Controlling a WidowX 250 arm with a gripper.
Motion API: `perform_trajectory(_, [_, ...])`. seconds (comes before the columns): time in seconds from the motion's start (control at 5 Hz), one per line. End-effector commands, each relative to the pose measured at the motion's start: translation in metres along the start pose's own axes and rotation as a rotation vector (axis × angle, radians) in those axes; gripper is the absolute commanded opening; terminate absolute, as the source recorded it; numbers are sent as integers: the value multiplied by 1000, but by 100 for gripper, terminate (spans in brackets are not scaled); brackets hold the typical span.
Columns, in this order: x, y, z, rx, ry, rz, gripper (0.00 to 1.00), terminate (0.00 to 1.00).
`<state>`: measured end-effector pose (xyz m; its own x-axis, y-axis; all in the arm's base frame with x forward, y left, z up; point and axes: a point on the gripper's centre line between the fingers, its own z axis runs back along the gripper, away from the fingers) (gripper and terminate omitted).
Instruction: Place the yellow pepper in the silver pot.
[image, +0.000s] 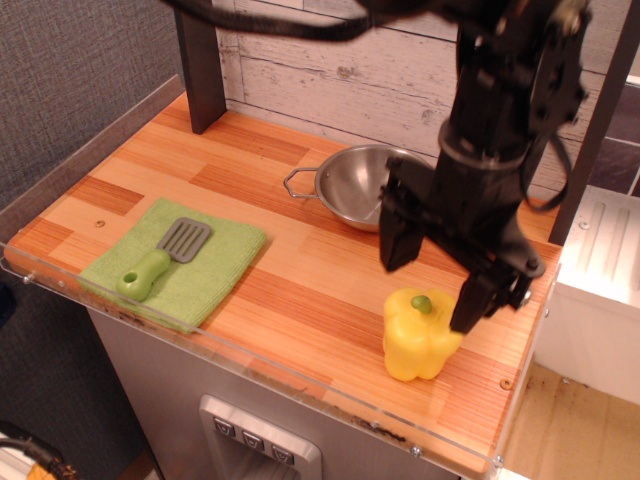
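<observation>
Counter (300, 270): a wooden-plank counter with a clear plastic edge, spreading under and around the tool and carrying everything here.

Tool (433, 278): a black two-fingered tool on a bulky black arm, hanging over the right part of the counter. Its fingers are spread wide apart and hold nothing. One finger points down to the left of the pepper's top, the other beside its upper right shoulder; I cannot tell whether that one touches.

Silver pot (352, 186): a shallow round shiny steel pot with thin wire loop handles, behind the tool and a little to its left, partly hidden by the arm. What shows of the bowl looks empty.

Green cloth (215, 268): a flat square of light-green woven cloth, well to the left of the tool near the front edge.

Yellow pepper (418, 340): a glossy bright-yellow lobed toy bell pepper with a short green stem, standing upright on the counter directly under the spread fingers, apart from the pot.

Spatula (160, 258): a small grey slotted spatula with a green handle, lying on the cloth, far left of the tool.

Handling: the pepper looks like hollow plastic, so probably light and stiff, not fragile. Its glossy skin is likely slippery and the lobes are rounded. The best hold is probably across the broad middle of the body, fingers seated in opposite grooves between lobes. The stem looks too short to hold.

Step in hand: lining up over the pepper; the grasp is not yet made.
</observation>
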<state>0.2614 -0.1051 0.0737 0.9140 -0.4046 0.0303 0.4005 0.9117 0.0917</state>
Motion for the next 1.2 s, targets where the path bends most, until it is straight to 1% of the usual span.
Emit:
perform_trajectory(0.0, [-7,8,-3,29,3,4,100,0])
perform_trajectory(0.2, [-10,9,-7,26,7,-8,0,0])
perform_trajectory(0.8, [-13,18,-10,-2,10,6,0,0])
perform_trajectory(1.0, [-10,32,-3,-12,-11,23,0,0])
